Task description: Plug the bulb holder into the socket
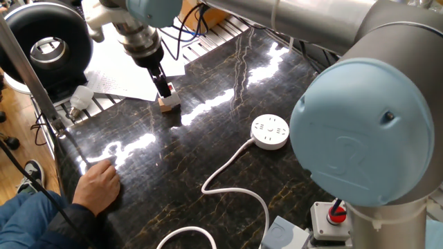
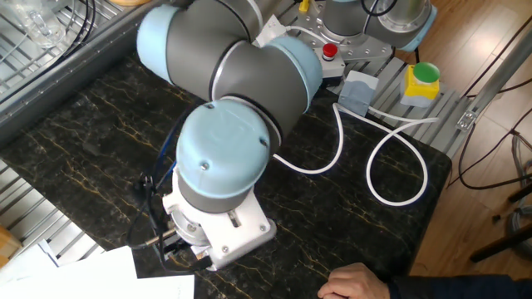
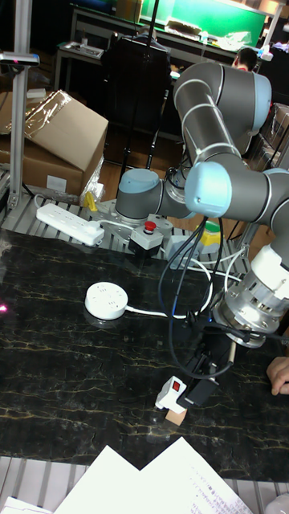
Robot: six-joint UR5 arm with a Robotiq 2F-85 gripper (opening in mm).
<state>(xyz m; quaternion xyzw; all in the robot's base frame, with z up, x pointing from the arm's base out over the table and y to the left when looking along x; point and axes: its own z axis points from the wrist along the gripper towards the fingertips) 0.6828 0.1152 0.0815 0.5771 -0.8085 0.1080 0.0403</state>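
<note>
The bulb holder (image 1: 170, 97), a small white box with a red mark, sits on top of a tan wooden cube (image 1: 165, 105) at the table's far left by the papers. In the tall view the bulb holder (image 3: 170, 392) shows its red mark, and the cube (image 3: 175, 415) is under it. My gripper (image 1: 166, 92) is down at the holder, with a dark finger (image 3: 197, 391) against its right side. The gap between the fingers is hidden. The socket (image 1: 270, 131), a round white disc with a long cord (image 1: 228, 166), lies flat mid-table; in the tall view the socket (image 3: 106, 299) is at the left.
A person's hand (image 1: 97, 183) rests on the near table edge. A white light bulb (image 1: 81, 97) and loose papers (image 1: 124, 66) lie beside the holder. A long power strip (image 3: 68, 222) and a red button box (image 2: 329, 51) sit at the table's border. The arm (image 2: 220, 158) hides the holder in the other fixed view.
</note>
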